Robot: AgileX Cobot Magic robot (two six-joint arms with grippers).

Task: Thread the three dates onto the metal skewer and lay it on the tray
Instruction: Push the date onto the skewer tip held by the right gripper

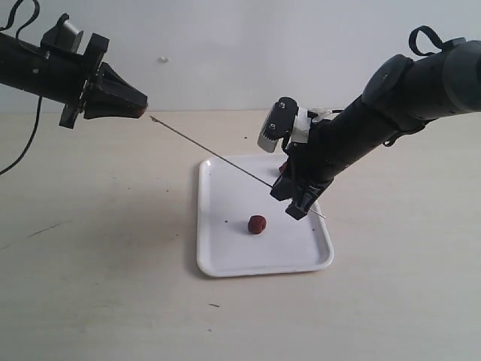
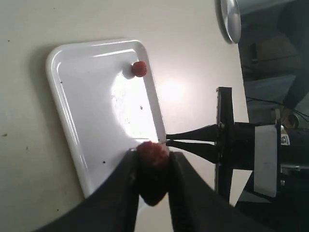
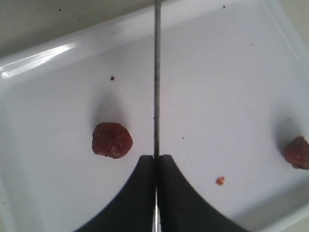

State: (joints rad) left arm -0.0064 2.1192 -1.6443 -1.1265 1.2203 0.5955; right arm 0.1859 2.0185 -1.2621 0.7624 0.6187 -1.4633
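left gripper fingers part-open, clamped on a date held away from the tray, right gripper pinched tight on the metal skewer above the tray, a loose date and a second loose date lying in it.

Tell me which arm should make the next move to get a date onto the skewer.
Left. The left gripper holds a date close to the tip of the skewer; the right gripper is shut on the skewer.
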